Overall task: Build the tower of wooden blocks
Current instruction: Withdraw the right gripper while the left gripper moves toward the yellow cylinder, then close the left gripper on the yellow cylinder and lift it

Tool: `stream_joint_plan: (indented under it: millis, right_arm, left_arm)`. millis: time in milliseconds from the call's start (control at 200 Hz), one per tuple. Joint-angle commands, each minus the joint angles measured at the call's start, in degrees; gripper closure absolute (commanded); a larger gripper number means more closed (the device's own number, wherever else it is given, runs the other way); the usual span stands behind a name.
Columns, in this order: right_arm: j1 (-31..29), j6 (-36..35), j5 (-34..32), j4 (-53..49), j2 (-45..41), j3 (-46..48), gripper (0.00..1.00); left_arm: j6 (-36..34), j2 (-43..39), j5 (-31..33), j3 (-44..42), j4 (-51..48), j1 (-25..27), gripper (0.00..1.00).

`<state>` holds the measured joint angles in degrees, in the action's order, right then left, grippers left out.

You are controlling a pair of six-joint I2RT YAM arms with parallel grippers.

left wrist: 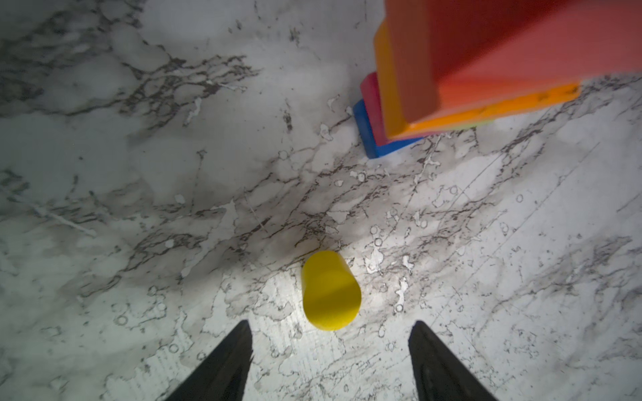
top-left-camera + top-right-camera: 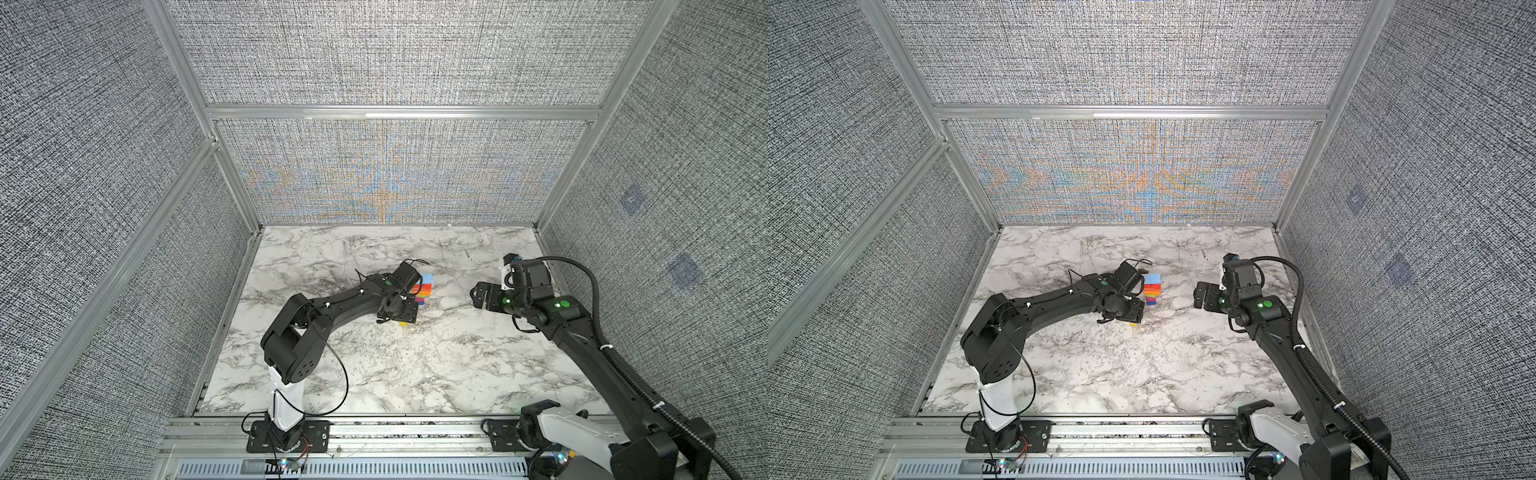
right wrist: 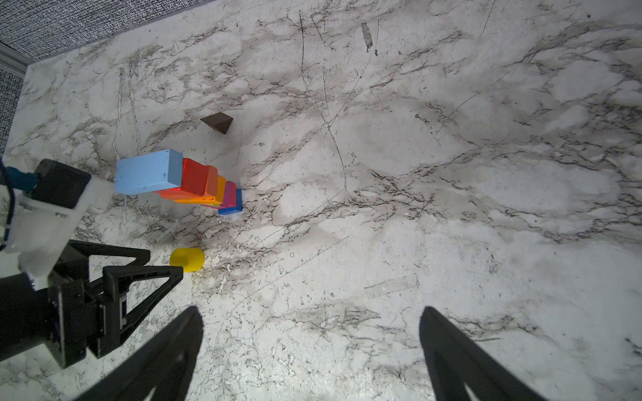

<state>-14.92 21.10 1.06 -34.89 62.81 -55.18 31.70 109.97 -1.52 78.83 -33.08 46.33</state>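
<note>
At tips of left gripper [image 1: 331, 322]: yellow cylinder [image 1: 330, 291] is being framed by parted jaws, untouched.
Right gripper [image 3: 311, 309]: being held agape, empty.

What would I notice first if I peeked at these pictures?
First the rainbow tower in the middle of the marble table, with a light blue block on top. Next the bright yellow cylinder beside it, with the left hand open right at it. A dark brown block lies alone on the tower's far side.

Marble-patterned tabletop [image 2: 415, 374] is enclosed on three sides by grey woven fabric panels [image 2: 395, 54] framed in aluminium rails [image 2: 399, 112].
</note>
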Motion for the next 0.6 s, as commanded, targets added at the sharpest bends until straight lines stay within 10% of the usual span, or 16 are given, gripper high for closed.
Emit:
stream_joint_plan:
  millis: [0, 595]
  right_arm:
    - [0.13, -0.85, 0.30, 1.41, 0.33, 0.07, 0.01]
    - [0.42, -1.23, 0.88, 1.86, 1.97, 0.07, 0.01]
  left_arm:
    - [-0.68, 1.26, -0.91, 1.04, -1.22, 0.14, 0.30]
    - [-1.17, 5.18, -1.56, 3.19, -1.53, 0.26, 0.52]
